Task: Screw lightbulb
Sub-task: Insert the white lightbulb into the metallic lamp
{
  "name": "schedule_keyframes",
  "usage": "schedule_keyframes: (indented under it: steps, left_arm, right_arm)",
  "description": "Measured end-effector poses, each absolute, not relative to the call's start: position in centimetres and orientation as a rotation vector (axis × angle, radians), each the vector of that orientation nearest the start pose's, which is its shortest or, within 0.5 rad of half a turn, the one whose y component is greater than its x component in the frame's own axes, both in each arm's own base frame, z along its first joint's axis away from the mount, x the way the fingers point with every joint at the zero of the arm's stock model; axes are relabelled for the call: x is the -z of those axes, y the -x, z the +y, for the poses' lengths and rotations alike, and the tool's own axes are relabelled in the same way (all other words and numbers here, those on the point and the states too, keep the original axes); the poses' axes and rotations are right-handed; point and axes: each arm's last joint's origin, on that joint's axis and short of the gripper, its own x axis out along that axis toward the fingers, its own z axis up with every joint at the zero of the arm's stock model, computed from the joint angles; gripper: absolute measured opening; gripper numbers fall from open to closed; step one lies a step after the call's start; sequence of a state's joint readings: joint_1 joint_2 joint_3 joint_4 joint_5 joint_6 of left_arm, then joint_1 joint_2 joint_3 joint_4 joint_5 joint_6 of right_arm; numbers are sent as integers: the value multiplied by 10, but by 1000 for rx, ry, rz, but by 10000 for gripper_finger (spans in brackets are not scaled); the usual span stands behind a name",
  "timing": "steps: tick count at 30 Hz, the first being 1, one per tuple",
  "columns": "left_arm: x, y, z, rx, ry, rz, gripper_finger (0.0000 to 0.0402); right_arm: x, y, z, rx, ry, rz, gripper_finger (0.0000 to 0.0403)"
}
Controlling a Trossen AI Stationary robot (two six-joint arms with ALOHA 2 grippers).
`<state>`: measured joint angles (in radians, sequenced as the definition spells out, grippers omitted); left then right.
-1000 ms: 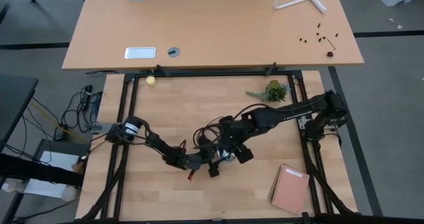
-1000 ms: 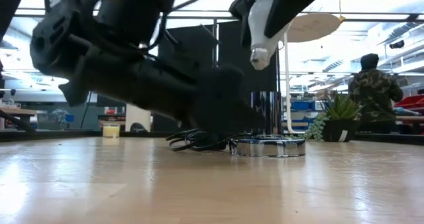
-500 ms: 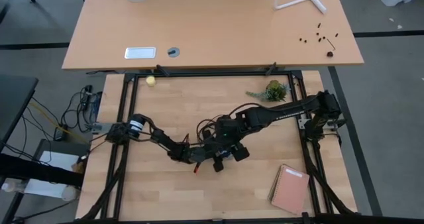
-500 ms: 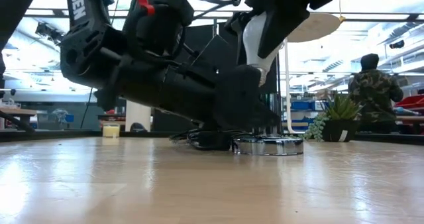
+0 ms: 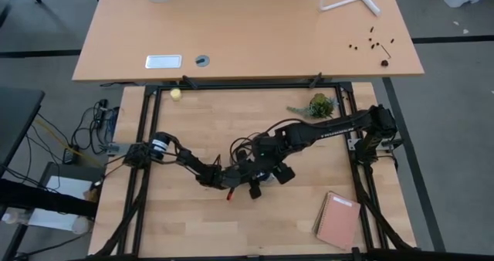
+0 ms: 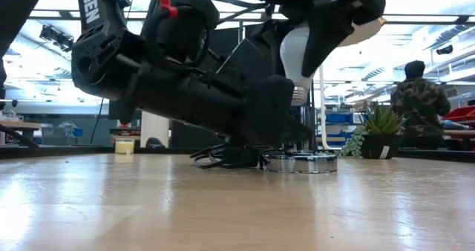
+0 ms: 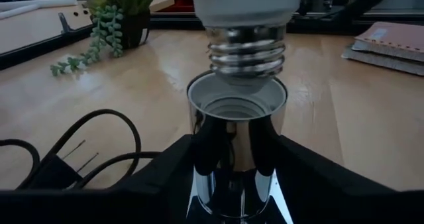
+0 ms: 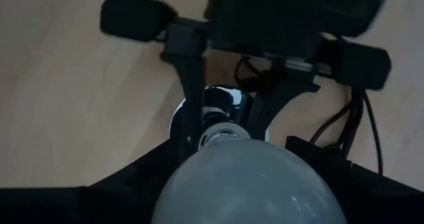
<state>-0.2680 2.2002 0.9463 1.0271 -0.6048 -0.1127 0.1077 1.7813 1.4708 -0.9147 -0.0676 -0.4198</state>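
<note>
The white lightbulb point(image 6: 295, 52) hangs upright in my right gripper point(image 5: 266, 174), its greyish screw base point(image 7: 246, 52) just above the open mouth of the socket's chrome tube point(image 7: 236, 111). The tube stands on the round silver socket disc point(image 6: 300, 163) on the table. My left gripper point(image 7: 235, 184) comes in low from the table's left and is shut on the tube. The bulb's globe fills the lower middle of the right wrist view point(image 8: 248, 184). My left gripper pinches the socket's chrome tube point(image 7: 233, 151) between its two fingers, one finger point(image 7: 165, 174) on each side. The fingers lie about level, coming from the table's left. The socket stands upright on its disc on the table. My right gripper holds the bulb by its white globe point(image 8: 245, 177) between its two fingers, from above, pointing down. The bulb hangs upright, clear of the table, with its screw base point(image 6: 299, 95) down over the socket's mouth. The exact place of contact is hidden by the globe.
The socket's black cord point(image 7: 79, 144) coils on the table beside the tube. A small potted plant point(image 5: 319, 105) stands at the far right, a pinkish notebook point(image 5: 338, 220) lies near right, and a yellowish ball point(image 5: 176, 93) sits far left. A person point(image 6: 415, 102) stands beyond the table.
My left gripper has gone toward the table's right, up to the socket, and now has its fingers on the tube. My right gripper has gone down with the bulb, which has turned from tilted to upright and now has its base over the socket's mouth.
</note>
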Motion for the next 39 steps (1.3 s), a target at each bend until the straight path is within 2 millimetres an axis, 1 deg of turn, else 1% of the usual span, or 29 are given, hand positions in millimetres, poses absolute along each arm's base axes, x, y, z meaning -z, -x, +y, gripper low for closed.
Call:
schedule_keyframes:
  steps: [9, 11, 15, 21, 24, 29, 34, 39]
  left_arm:
    - [-83, -389, -91, -273, -27, 193, 185]
    - [-83, -390, -90, -247, -32, 193, 185]
    - [-86, -393, -86, -141, -31, 168, 184]
    - [-88, -396, -77, -23, -1, 149, 184]
    - [-88, -397, -75, 9, 24, 150, 184]
    - [-89, -397, -74, 11, 37, 142, 184]
    - [-88, -397, -74, 3, 33, 143, 184]
    - [-88, -397, -74, -12, 30, 141, 184]
  right_arm:
    - [-244, -353, 42, -597, 559, 1150, 267]
    - [-243, -353, 46, -609, 569, 1147, 267]
    - [-243, -352, 54, -638, 578, 1137, 267]
    - [-243, -348, 72, -675, 601, 1128, 268]
    - [-243, -348, 75, -683, 605, 1127, 268]
    - [-243, -348, 74, -686, 600, 1125, 268]
    - [-237, -348, 70, -648, 550, 1139, 268]
    - [-234, -350, 70, -591, 518, 1120, 268]
